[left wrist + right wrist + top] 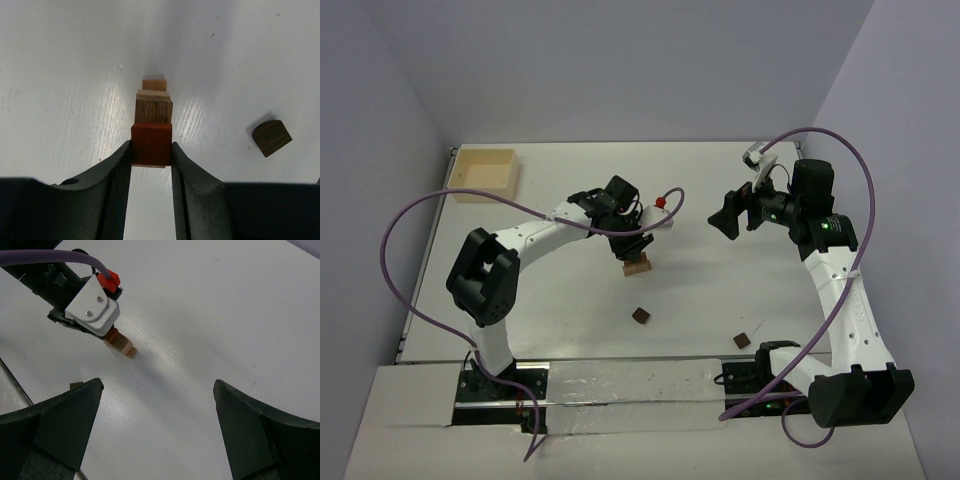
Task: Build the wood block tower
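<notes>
A pale, open-topped square wooden box [485, 172] sits at the far left corner of the white surface [570, 310], beside the plain lavender-grey wall [380, 120].

White table [720, 200], pale box [485, 172] far left, block tower [637, 266] centre — dark block [641, 316], second dark block [743, 341] nearer.

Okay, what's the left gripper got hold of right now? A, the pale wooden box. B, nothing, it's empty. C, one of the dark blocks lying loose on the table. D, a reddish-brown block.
D: in the left wrist view the left gripper has its fingers pressed on both sides of the reddish-brown block, just above the rest of the wood block tower, while the dark loose block lies apart on the table.
</notes>
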Tool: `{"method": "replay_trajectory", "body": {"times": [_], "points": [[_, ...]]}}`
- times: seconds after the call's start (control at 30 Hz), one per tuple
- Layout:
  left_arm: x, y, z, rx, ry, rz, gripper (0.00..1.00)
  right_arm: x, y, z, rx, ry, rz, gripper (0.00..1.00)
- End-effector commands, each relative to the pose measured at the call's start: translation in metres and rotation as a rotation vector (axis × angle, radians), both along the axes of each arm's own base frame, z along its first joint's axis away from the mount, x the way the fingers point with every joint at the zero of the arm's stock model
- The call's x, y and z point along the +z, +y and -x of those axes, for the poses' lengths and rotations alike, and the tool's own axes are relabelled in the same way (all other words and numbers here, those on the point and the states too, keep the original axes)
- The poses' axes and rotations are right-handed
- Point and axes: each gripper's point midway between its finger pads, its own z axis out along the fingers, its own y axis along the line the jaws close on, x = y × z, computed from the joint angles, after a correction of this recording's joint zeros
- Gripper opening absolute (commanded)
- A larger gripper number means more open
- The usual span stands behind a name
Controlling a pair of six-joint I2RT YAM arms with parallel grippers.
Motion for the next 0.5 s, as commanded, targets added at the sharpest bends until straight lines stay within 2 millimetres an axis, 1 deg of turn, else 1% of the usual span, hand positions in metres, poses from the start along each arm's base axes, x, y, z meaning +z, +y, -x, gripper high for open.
{"method": "replay_trajectory", "body": {"times": [0.0, 0.17, 0.47], "points": [[0.0063, -0.0128, -0.0067, -0.018, -0.038, 0.030, 0.31, 0.0073, -0.0010, -0.0060, -0.008, -0.037, -0.009, 1.00], [0.0047, -0.0128, -0.0079, -0.017, -0.038, 0.028, 0.34, 0.0078, 0.0001, -0.0047, -0.002, -0.039, -0.012, 1.00], [0.0015, -0.0123, -0.0089, -0.018, -0.044, 0.019, 0.35, 0.0079, -0.0001, -0.0047, -0.001, -0.040, -0.012, 1.00]]}}
